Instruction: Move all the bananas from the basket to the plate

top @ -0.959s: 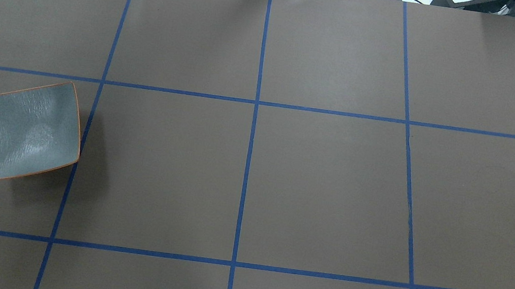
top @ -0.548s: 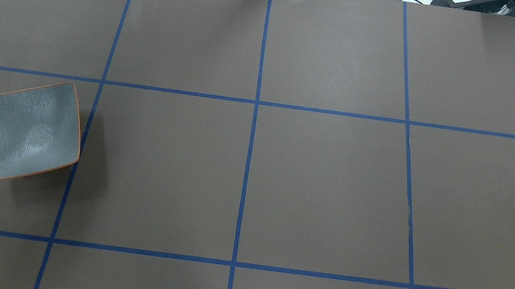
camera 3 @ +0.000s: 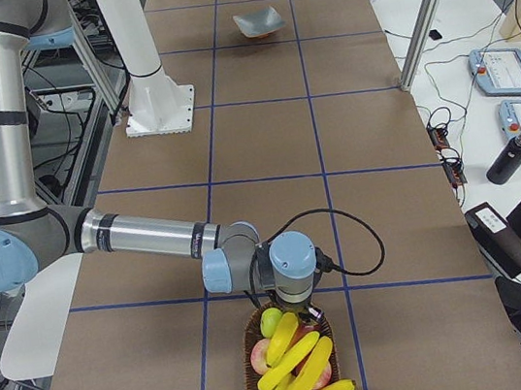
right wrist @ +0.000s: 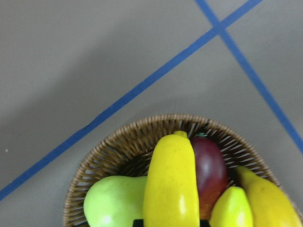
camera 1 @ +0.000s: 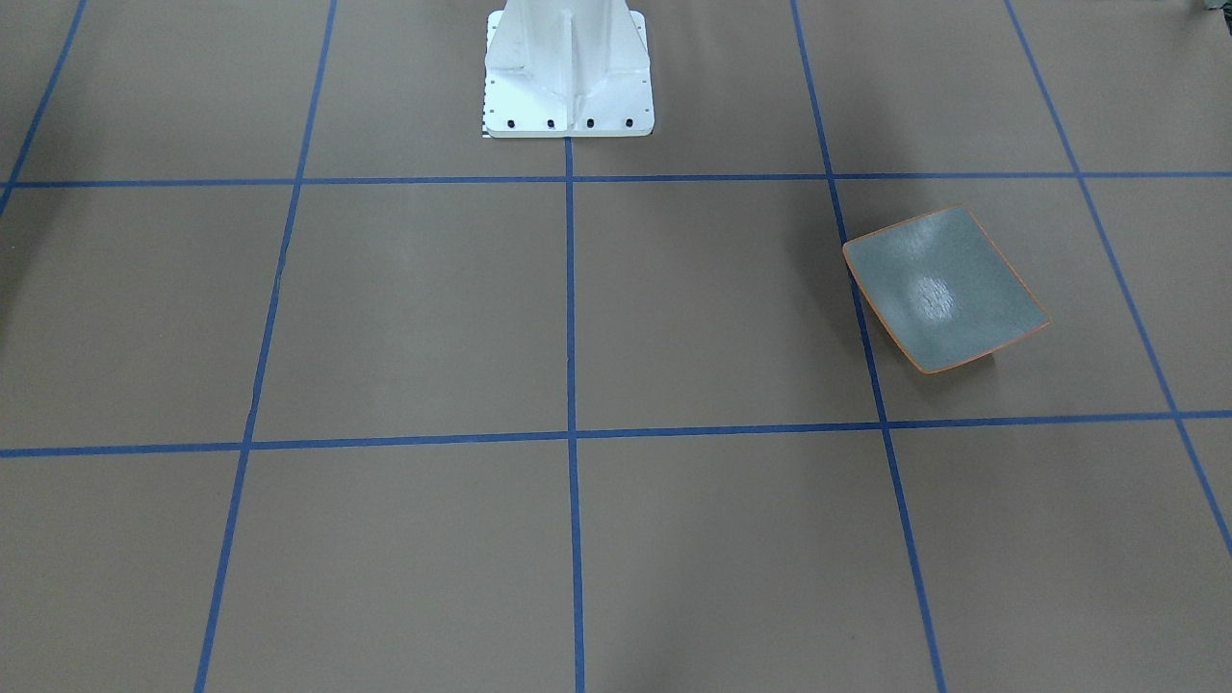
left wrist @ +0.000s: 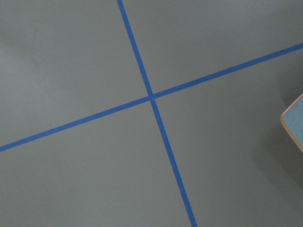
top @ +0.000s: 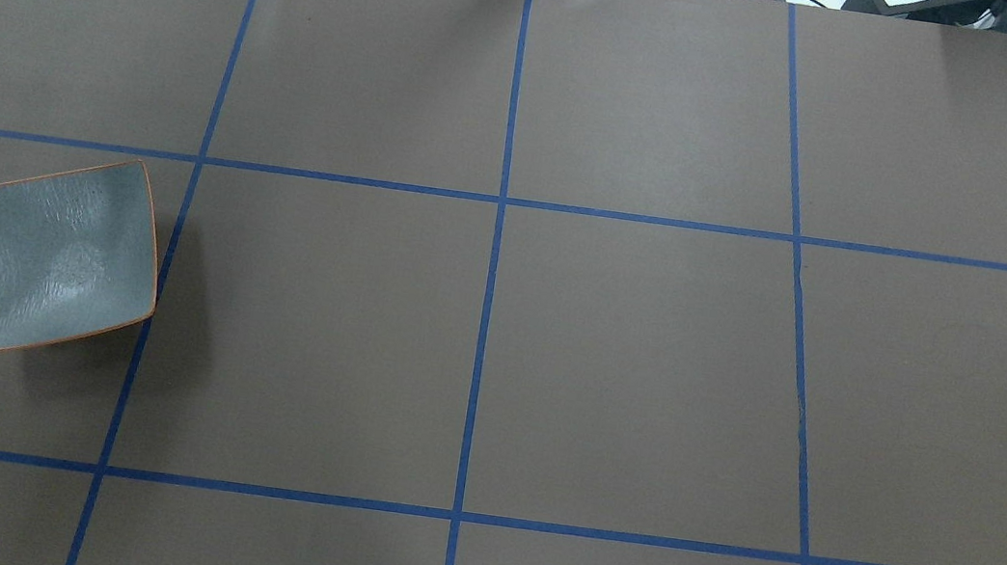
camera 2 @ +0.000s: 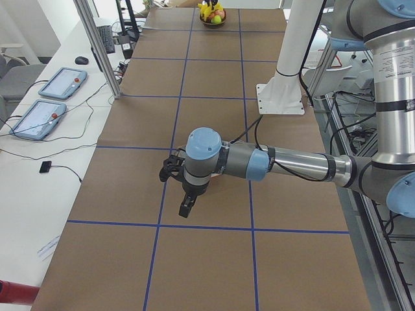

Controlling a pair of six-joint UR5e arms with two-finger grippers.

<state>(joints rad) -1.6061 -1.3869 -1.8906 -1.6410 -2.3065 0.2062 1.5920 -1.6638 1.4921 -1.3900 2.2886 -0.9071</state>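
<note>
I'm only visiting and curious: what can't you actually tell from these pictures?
Right gripper: open or shut unclear; exterior right view, its own wrist hides it above the basket.
Bananas: count unsure; piled, basket cut by exterior right view's bottom edge.
Plate: left wrist view shows one corner; the frame edge cuts it.
</note>
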